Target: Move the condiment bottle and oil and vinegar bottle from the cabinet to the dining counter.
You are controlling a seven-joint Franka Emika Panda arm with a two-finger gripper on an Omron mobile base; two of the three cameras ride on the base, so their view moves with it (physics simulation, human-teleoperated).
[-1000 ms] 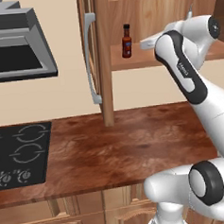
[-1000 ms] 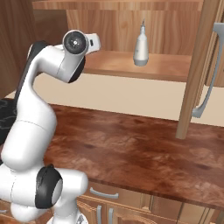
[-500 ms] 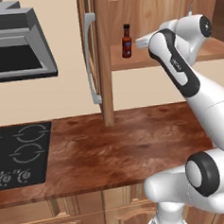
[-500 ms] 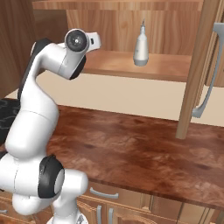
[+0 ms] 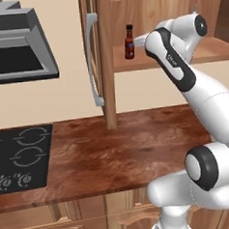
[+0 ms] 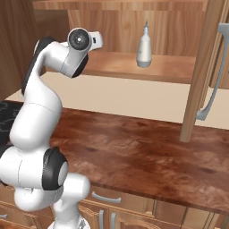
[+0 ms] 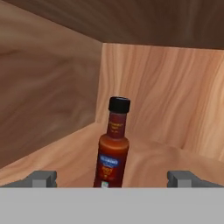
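Gripper (image 7: 112,178) jaws stand wide, the sauce bottle (image 7: 112,146) upright just ahead between them, lined up for grasping.

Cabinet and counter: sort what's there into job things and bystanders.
Job: sauce bottle, pale spouted bottle, both standing on the cabinet shelf.
Bystanders: stovetop, range hood, brown counter.

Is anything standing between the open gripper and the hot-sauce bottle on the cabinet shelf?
Nothing visible. In the hand view the condiment bottle stands upright straight ahead, centred between the gripper fingertips, with bare shelf around it. The jaws are wide open and not yet around it.
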